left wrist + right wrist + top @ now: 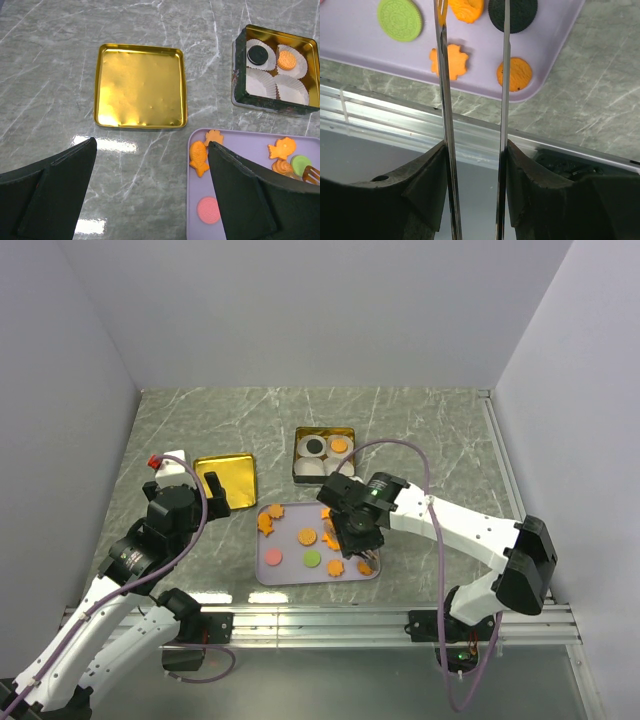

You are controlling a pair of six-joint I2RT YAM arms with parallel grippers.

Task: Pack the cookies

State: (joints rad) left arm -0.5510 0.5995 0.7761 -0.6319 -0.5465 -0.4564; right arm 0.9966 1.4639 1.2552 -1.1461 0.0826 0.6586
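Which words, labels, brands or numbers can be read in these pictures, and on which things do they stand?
No text can be read anywhere.
Green cookie and black cookie: embossed pattern, too fine to read.
Tin: dark print on the outer wall, too blurred to read.
Lid, tray, tongs: plain, no marks.
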